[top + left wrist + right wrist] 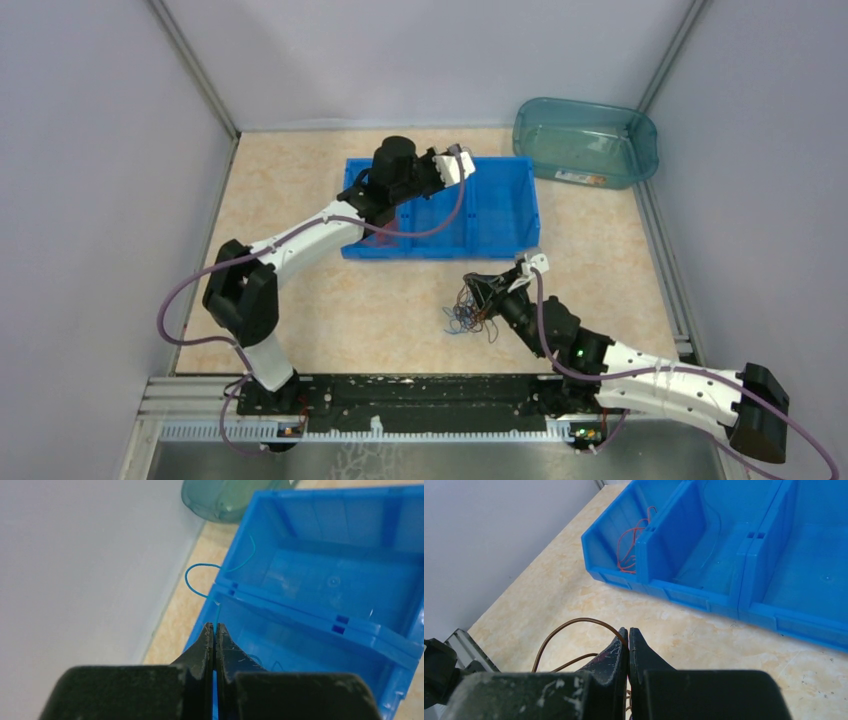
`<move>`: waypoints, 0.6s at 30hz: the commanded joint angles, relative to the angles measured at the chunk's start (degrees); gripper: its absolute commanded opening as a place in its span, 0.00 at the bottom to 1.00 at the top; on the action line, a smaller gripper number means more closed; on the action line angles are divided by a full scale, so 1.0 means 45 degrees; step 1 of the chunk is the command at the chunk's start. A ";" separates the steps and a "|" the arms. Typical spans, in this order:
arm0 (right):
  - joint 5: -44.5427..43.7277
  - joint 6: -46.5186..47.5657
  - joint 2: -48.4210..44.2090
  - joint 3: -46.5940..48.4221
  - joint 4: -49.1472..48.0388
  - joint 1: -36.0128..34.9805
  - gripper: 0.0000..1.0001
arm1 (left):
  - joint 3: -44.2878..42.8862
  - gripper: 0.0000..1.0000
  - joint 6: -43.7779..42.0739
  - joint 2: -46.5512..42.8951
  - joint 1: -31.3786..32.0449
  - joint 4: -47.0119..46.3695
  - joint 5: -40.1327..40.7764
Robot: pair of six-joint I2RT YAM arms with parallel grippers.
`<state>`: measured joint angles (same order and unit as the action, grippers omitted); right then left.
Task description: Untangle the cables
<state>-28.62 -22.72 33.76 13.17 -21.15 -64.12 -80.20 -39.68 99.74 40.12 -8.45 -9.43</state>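
Where the bench (350, 310) carries the blue bin (480, 250) (three compartments side by side), everything else sits around that bin. The left arm (300, 240) reaches across the bin from its near left corner toward its far wall. The right arm (640, 365) stops just short of the bin's near wall, toward its right end. A teal tub (585, 140) stands beyond the bin's far right corner, close but apart.

The tangle of cables (472, 308) hangs from the right jaws above the bench just in front of the bin's near wall. At the tangle's bin-side edge the right jaws are pressed together, pinching a brown wire (574, 622) that arcs out of it. A few orange-red wires (626, 545) lie in the bin's left end compartment. Above the bin's far edge, the left jaws are pressed together on a thin blue wire (192, 572), which loops out over the bin's wall.
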 commanded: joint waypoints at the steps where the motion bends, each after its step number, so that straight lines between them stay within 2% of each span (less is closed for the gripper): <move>1: -0.0132 -0.0107 -0.0194 0.0120 -0.0354 -0.0075 0.00 | 0.0225 0.00 -0.0308 -0.0093 -0.0142 0.0943 0.0962; 5: -0.0129 -0.0107 -0.0185 0.0158 -0.0398 -0.0085 0.00 | 0.0119 0.00 -0.0636 0.0206 -0.0202 0.1876 0.1856; 15: -0.0117 -0.0068 -0.0094 0.0352 -0.0369 -0.0086 0.00 | 0.0010 0.00 -0.1513 0.0871 -0.0185 0.4085 0.2078; 16: -0.0111 -0.0068 -0.0079 0.0369 -0.0361 -0.0073 0.00 | -0.0268 0.07 -0.1428 0.0980 -0.0185 0.4302 0.2077; 18: -0.0144 -0.0078 -0.0079 0.0374 -0.0321 -0.0086 0.00 | -0.0710 0.32 -0.1225 0.1125 -0.0185 0.4890 0.1996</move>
<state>-28.84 -22.72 33.76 13.17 -21.10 -64.12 -79.53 -45.34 102.80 39.48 7.46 -1.23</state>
